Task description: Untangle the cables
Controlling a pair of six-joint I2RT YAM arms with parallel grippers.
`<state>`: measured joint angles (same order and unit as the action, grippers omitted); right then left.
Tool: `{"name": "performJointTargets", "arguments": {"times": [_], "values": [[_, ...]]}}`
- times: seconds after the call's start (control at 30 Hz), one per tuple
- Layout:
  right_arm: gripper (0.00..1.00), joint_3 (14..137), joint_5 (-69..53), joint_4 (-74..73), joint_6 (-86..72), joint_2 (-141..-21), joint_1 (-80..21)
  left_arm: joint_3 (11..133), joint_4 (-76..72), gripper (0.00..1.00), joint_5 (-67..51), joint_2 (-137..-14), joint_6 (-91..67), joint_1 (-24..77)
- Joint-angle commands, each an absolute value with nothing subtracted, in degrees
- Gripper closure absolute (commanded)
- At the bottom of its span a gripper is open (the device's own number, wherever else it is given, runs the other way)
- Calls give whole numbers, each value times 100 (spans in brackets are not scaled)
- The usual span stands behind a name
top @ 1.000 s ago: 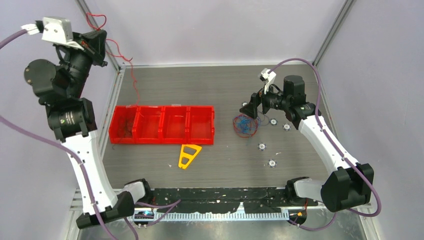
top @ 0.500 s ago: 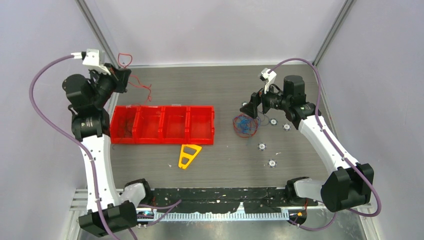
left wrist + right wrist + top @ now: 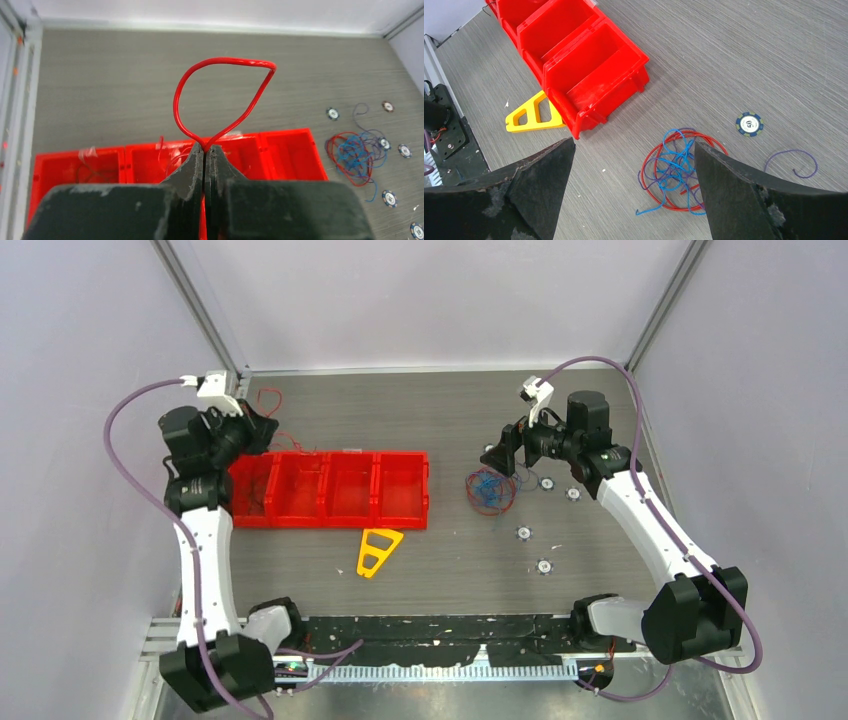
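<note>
A tangle of red, blue and purple cables [image 3: 490, 490] lies on the table right of the red bins; it also shows in the right wrist view [image 3: 674, 172] and the left wrist view [image 3: 352, 155]. My right gripper [image 3: 634, 142] hovers over that tangle, open, with nothing between its fingers [image 3: 503, 455]. At the back left, over the bins' left end, my left gripper [image 3: 262, 430] is shut on one red cable [image 3: 227, 60]. That cable stands up in a loop above the closed fingertips [image 3: 205, 147] and trails thinly toward the bins [image 3: 298, 444].
A row of red bins [image 3: 325, 453] sits left of centre, and thin wires lie in the left compartments [image 3: 95, 172]. A yellow triangular piece [image 3: 378, 550] lies in front of the bins. Several poker chips [image 3: 523, 532] are scattered near the tangle, and a loose purple strand [image 3: 791, 159] lies beside it.
My left arm has swung down from high at the far left to just over the bins' left end, carrying the red cable. The right arm and the tangle have not moved.
</note>
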<state>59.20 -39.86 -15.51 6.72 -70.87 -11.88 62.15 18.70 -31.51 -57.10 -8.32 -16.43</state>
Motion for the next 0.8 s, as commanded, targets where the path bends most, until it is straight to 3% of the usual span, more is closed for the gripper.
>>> {"name": "performJointTargets", "arguments": {"times": [0.0,0.43,0.77], "values": [[5,5942,-3894,-1442,658,-6891,-1177,6117,2121,100,-2865,-6041,-887,-1876],[5,5795,-3741,-1549,638,-6689,-1169,5984,3819,100,-930,-5709,1051,-2039],[5,5954,-3792,-1549,648,-6894,-1164,5921,3202,100,-2043,-6273,872,-1740]]}}
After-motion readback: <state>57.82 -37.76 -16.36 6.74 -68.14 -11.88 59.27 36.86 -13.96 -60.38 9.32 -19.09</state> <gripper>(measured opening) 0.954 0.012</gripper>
